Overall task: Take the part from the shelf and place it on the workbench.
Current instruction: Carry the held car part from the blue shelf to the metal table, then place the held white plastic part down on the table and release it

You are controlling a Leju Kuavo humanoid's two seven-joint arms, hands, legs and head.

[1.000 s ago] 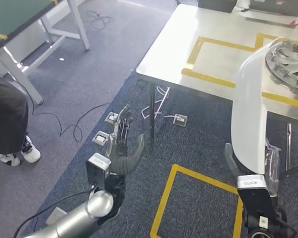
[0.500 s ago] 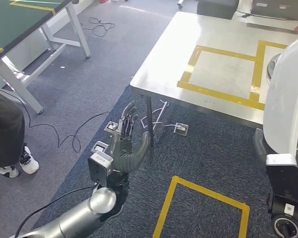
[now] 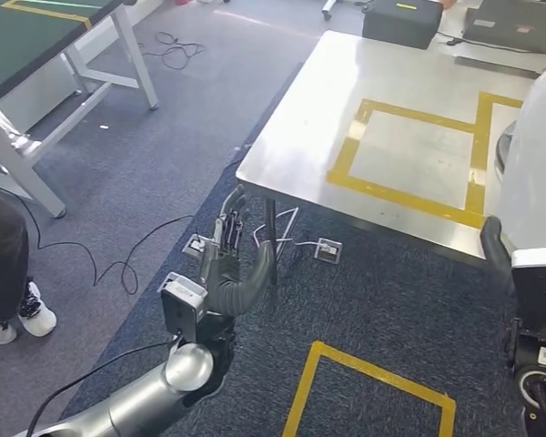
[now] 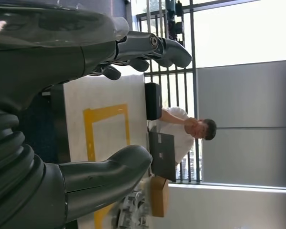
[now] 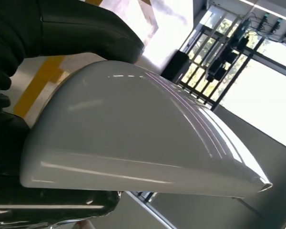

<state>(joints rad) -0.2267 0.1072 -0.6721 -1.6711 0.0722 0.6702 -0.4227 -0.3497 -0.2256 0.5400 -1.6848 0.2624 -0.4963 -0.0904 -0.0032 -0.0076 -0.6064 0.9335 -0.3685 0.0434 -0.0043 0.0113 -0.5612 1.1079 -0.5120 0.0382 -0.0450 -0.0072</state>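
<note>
The part is a long, glossy white curved shell [image 3: 534, 168], standing upright at the right edge of the head view over the near right of the workbench [image 3: 305, 137]. My right hand [image 3: 500, 250] grips its lower end. The right wrist view shows the shell [image 5: 134, 138] close up, with dark fingers [image 5: 87, 31] wrapped over it and more dark hand below it. My left hand [image 3: 230, 264] hangs open over the blue carpet, left of the workbench's leg, holding nothing; its thumb [image 4: 105, 174] and fingers [image 4: 148, 47] are spread apart.
Yellow tape squares [image 3: 411, 150] mark the steel workbench top. A round metal piece [image 3: 503, 150] lies on it behind the shell. Black cases [image 3: 400, 20] sit at its far edge. A person [image 3: 5, 264] sits at the left. Cables [image 3: 119, 264] and floor sockets [image 3: 328, 250] lie on the carpet.
The camera has turned and come nearer the workbench, so the scene has shifted. The white shell now sits further right in the picture. My left hand stays open.
</note>
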